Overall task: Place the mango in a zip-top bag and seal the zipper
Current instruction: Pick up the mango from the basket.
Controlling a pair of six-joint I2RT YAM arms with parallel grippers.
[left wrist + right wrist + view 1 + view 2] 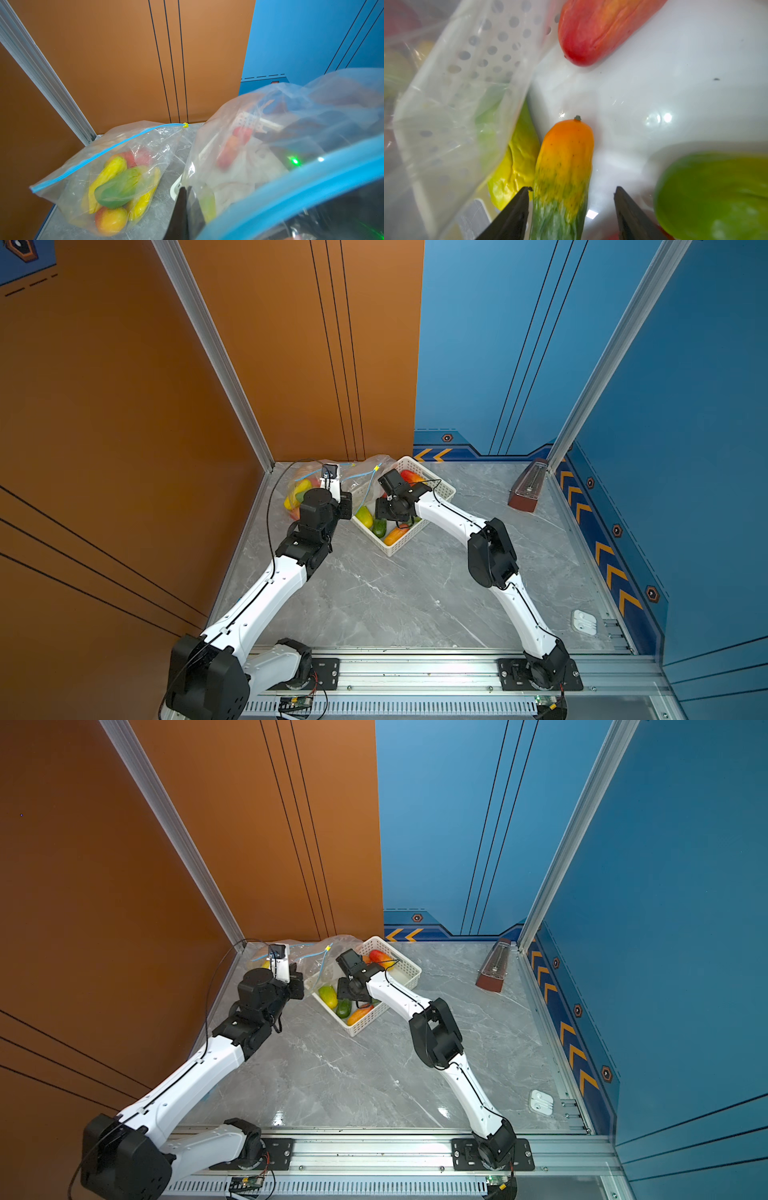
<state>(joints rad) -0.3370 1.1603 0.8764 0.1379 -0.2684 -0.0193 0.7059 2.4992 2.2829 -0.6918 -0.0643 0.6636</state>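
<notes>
In the right wrist view an orange, yellow and green mango [564,166] lies in the white basket [654,93]. My right gripper [572,188] is open around it: one finger touches its side and the other stands apart. In both top views that gripper [388,510] reaches down into the basket [440,489]. My left gripper [184,192] is shut on the clear wall of a zip-top bag [270,145], whose blue zipper [311,182] crosses close to the camera. In a top view the held bag [368,477] drapes over the basket's far left corner beside the left gripper [345,506].
A second zip-top bag [116,176] with several mangoes lies zipped in the back left corner [299,489]. More mangoes lie in the basket: red [602,27], green [716,197] and yellow-green [517,166]. A brown metronome [525,489] stands at the back right, and a white case [584,620] lies at the front right.
</notes>
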